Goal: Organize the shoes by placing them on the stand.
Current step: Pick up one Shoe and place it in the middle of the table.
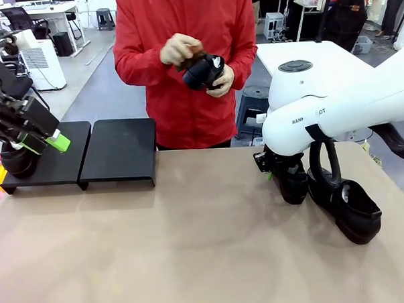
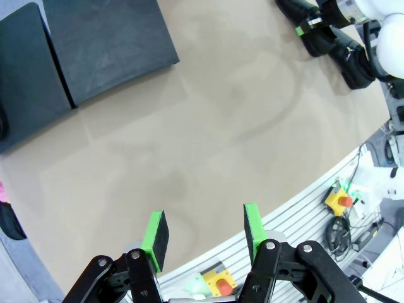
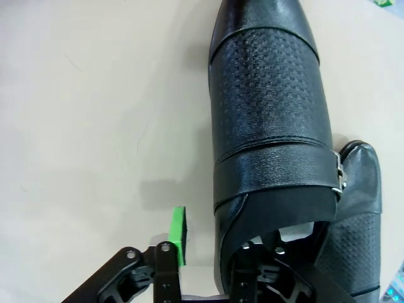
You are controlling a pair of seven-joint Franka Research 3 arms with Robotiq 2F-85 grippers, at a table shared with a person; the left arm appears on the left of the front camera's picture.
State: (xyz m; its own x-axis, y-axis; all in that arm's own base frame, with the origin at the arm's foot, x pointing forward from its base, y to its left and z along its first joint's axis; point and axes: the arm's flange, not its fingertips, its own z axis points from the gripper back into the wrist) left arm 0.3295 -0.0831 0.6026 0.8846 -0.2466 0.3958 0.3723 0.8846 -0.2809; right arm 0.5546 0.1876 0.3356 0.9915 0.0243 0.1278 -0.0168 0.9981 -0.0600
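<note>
While the left gripper (image 2: 205, 235) is hanging spread, the right gripper (image 3: 214, 243) is straddling the collar of a shoe (image 3: 271, 113) on the table (image 1: 193, 246), well apart from the stand (image 1: 118, 152); whether it is pinching, I cannot tell. Light, slick leather is probably wanting that stiff collar hold.

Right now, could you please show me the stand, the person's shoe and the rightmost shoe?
Stand (image 1: 118, 148): front view, top of its right section.
Person's shoe (image 1: 200, 72): front view, black upper between the hands.
Rightmost shoe (image 1: 356, 220): front view, glossy side.
</note>
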